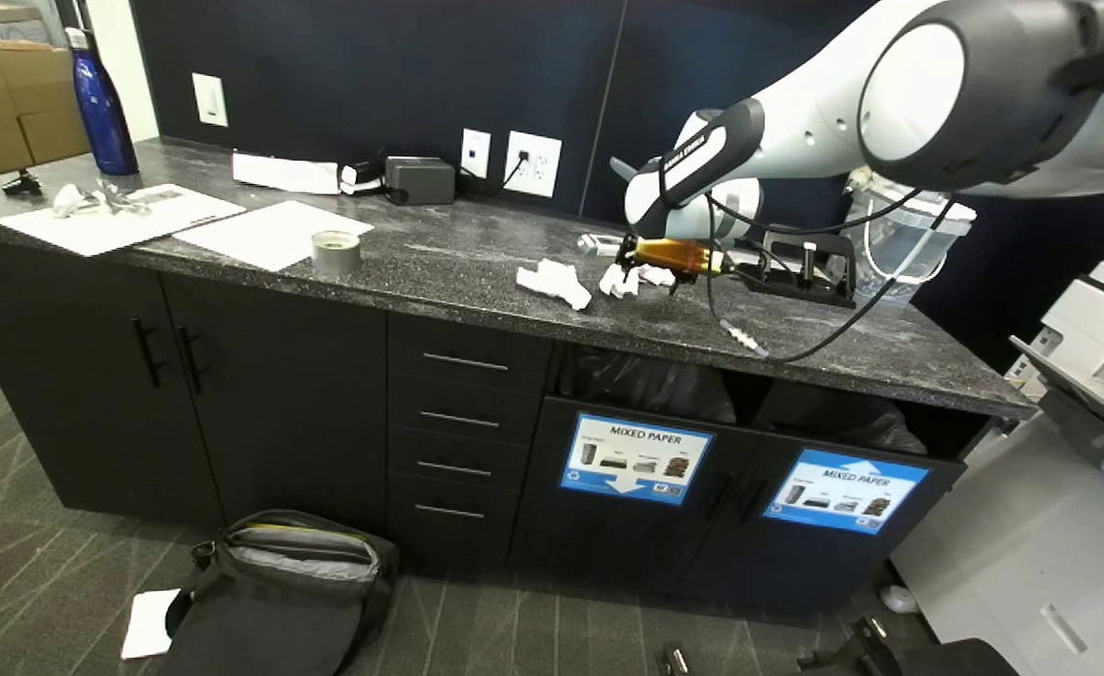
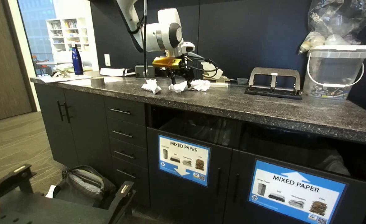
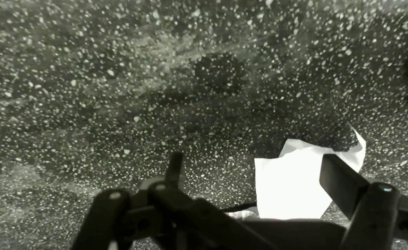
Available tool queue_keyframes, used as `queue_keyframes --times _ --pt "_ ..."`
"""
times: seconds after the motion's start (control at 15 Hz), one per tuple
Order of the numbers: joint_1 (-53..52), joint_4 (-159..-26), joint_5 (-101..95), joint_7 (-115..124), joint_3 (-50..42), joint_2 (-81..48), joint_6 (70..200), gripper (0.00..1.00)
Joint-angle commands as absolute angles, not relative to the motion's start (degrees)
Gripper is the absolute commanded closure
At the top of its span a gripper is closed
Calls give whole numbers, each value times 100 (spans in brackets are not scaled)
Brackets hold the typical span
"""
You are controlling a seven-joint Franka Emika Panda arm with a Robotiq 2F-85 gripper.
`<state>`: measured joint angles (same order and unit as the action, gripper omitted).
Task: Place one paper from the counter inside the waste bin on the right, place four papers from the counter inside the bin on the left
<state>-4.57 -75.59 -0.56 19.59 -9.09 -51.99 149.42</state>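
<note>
Three crumpled white papers show in an exterior view on the dark speckled counter [image 2: 264, 105]: a near-left paper [image 2: 152, 86], a middle paper [image 2: 178, 87] and a right-hand paper [image 2: 201, 84]. My gripper [image 2: 181, 84] points down at the middle one, its jaws spread wide. In the wrist view that paper [image 3: 290, 184] lies between the gripper's [image 3: 253, 159] fingers, nearer the right one, which overlaps it; contact I cannot tell. Below the counter, dark liners show in the left bin [image 1: 651, 383] and the right bin [image 1: 843, 418].
Right of the papers stand a hole punch [image 2: 273, 82] and a clear bucket [image 2: 332, 68] with a plastic bag on top. Leftward are a tape roll [image 1: 336, 253], flat sheets [image 1: 270, 235] and a blue bottle [image 1: 101, 108]. A cable [image 1: 876, 296] hangs from the arm.
</note>
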Motion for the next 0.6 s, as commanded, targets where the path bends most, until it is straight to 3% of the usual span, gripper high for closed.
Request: queue_keyframes --times 0.0,0.53 --pt "-389 -6215 52 2202 -865 -5900 14344 0" --pt "-423 -4564 86 2785 -824 -6831 13497 0"
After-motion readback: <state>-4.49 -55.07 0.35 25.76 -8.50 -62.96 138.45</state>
